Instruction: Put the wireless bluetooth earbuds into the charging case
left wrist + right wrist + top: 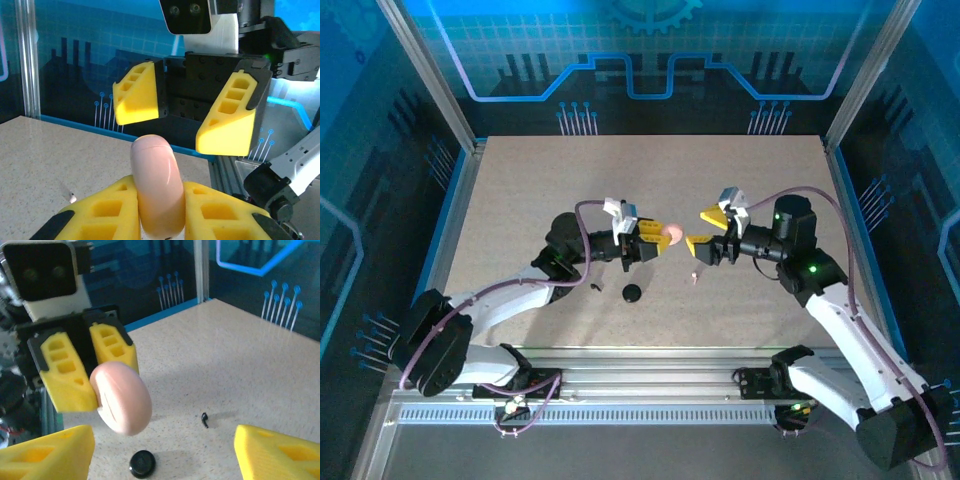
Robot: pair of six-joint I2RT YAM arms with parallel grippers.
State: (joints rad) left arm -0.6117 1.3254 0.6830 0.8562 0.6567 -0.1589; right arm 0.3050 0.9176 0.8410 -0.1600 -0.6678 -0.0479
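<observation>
My left gripper (658, 240) is clamped on the case (156, 185), a smooth pink pill held in the air over the middle of the table (520, 180). My fingers pinch its lower half, and the rounded top sticks out towards my other arm. A thin seam runs round near that top, and it looks shut to me.

My right gripper (705, 228) faces the case, close in front of it and not touching. Its jaws stand wide with nothing between them.

The earbuds are down on the table, none in the case. The pale earbud (694, 277) lies under my right gripper, towards the near edge. The black earbud (204, 419) lies further to the left, below my left arm. A black disc (632, 292) sits between the two, apart from both.

I judge the task is at its start: case presented, lid not yet opened, nothing inserted. Next I would bring my right jaws onto the free top of the case and work the lid open while my left holds firm. That calls for a light, square bite, as the shell is rounded and glossy and could squirt out sideways. After that comes picking up an earbud, which is tiny against my fingers.
</observation>
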